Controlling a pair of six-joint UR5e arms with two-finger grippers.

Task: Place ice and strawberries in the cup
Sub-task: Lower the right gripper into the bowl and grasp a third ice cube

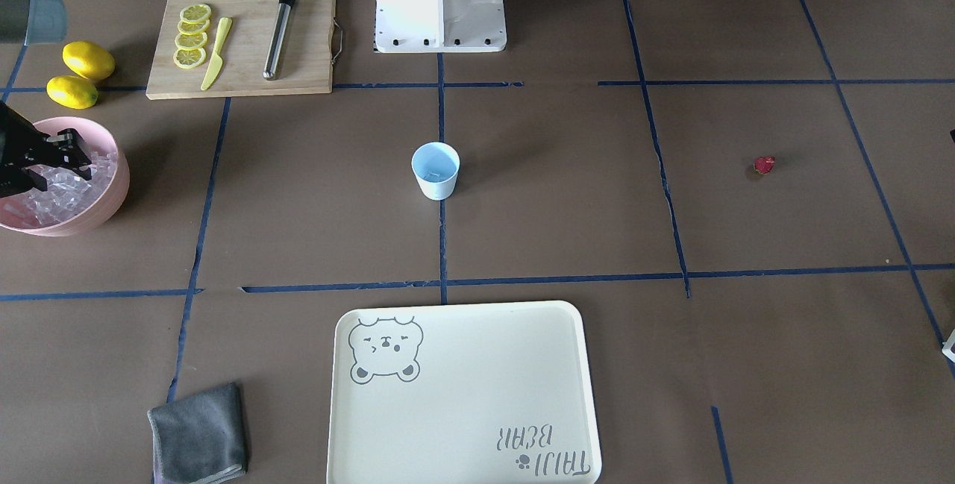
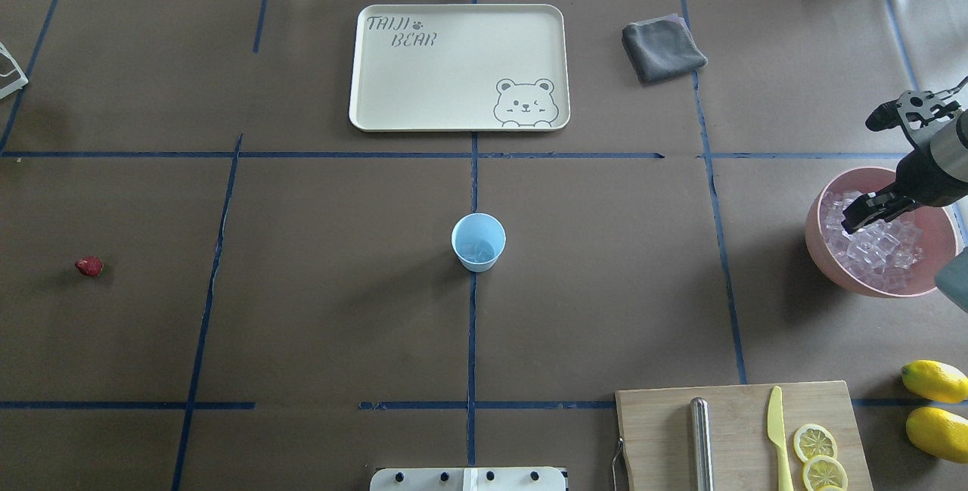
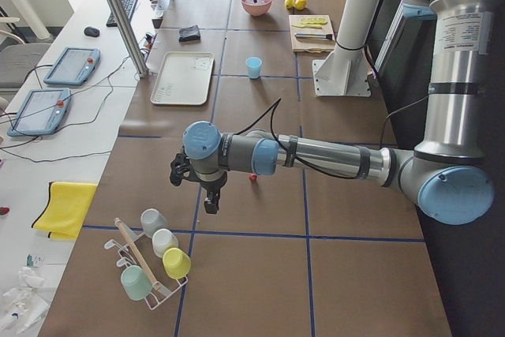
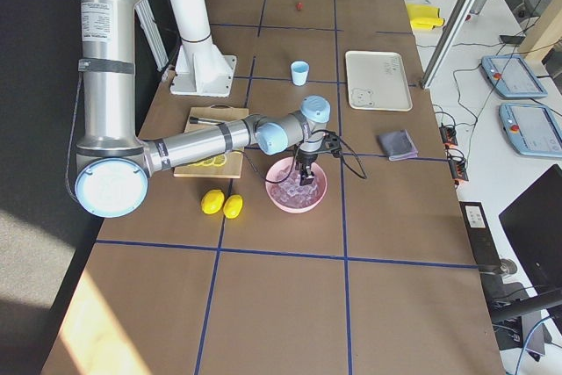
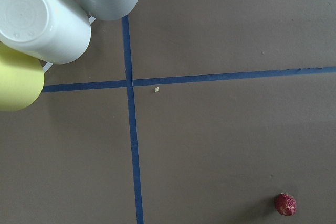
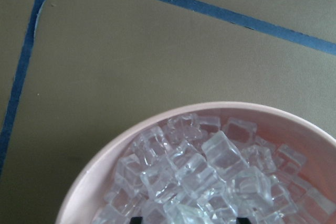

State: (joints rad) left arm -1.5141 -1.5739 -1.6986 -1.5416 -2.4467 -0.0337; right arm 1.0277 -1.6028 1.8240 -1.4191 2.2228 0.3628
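The pale blue cup [image 2: 478, 241] stands upright at the table's centre, with faint glassy glints at its bottom. The ice [image 6: 210, 171] fills a pink bowl [image 2: 820, 249] at the robot's right. My right gripper [image 2: 858, 215] hangs just over that ice, open; its two dark fingertips [image 6: 137, 219] show apart at the wrist view's bottom edge. One dark red strawberry [image 2: 89, 266] lies alone on the far left of the table. The left gripper [image 3: 210, 204] hovers above the table near the strawberry [image 5: 285, 204]; I cannot tell whether it is open or shut.
A cutting board [image 2: 741, 430] with lemon slices, a yellow knife and a metal rod sits near the robot's right. Two lemons [image 2: 936, 408] lie beside it. A cream tray [image 2: 457, 67] and a grey cloth [image 2: 662, 48] lie across the table. A rack of mugs [image 5: 47, 22] stands beside the left arm.
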